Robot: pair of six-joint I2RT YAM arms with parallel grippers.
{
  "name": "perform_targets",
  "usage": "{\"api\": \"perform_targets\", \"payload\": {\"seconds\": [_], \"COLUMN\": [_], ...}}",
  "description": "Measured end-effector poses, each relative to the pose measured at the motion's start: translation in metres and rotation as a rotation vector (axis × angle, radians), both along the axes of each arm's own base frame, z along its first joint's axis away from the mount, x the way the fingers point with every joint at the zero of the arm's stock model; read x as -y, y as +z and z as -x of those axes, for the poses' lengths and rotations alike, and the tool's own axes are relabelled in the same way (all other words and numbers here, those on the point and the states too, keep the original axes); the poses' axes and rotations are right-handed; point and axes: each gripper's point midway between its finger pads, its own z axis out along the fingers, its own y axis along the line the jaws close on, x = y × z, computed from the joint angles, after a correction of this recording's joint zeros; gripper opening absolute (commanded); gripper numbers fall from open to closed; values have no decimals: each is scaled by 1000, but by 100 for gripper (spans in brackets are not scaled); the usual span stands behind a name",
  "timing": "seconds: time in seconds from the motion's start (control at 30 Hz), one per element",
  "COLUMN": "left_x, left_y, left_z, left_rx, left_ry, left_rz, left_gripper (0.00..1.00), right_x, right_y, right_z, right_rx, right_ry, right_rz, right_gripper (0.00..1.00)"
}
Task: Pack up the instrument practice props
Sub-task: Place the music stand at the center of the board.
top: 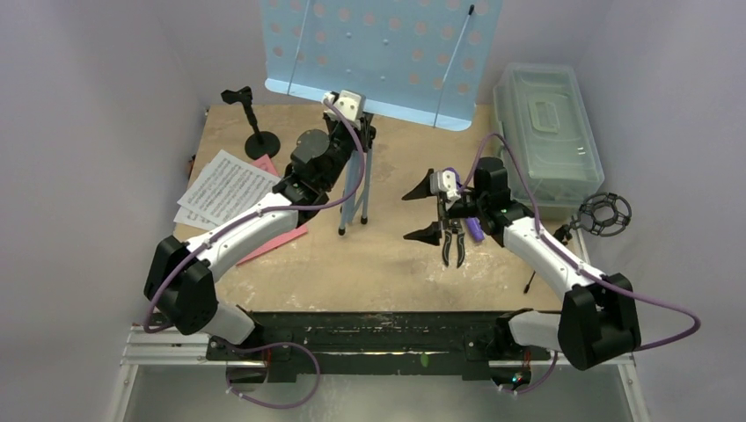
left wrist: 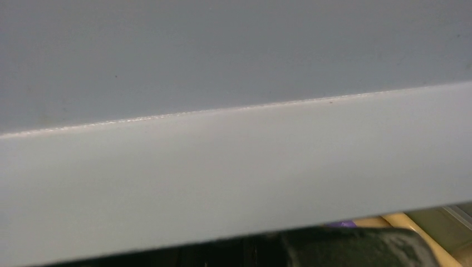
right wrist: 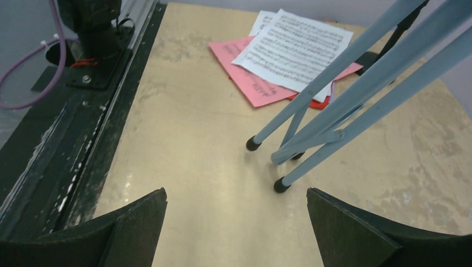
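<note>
Hold your left pincer point(top: 350, 112) steady at the lower lip of the light-blue music desk point(top: 387, 53), which stands at 12 o'clock on the counter point(top: 369, 272). If it really grips, I cannot tell. Your right pincer point(top: 420, 214), wide open and empty, points to 9 o'clock; close it low around the tripod legs point(right wrist: 389, 75).

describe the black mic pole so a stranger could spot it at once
Find the big light-blue perforated music desk at the table's far edge and look left. Just beyond the sheet-music pages stands a short black pole. Unlike the desk's tripod legs, it has a flat round base.
</note>
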Motion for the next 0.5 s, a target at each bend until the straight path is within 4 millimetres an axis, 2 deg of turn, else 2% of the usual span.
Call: {"api": "perform_targets", "payload": {"seconds": [0.2,0.5], "left_x": [8,17], "left_y": [-1,-3], "left_z": [-6,-15], "left_rx": [-28,-63], "left_ry": [-44,-90], "left_rz": [-11,-32], "left_gripper": [0,0], "right_x": [18,35], "right_y": [-8,-6], "right_z": [20,27], "right_rx": [11,16], "right_ry": [21,10], "right_rz": [55,64], "right_gripper": [99,99]}}
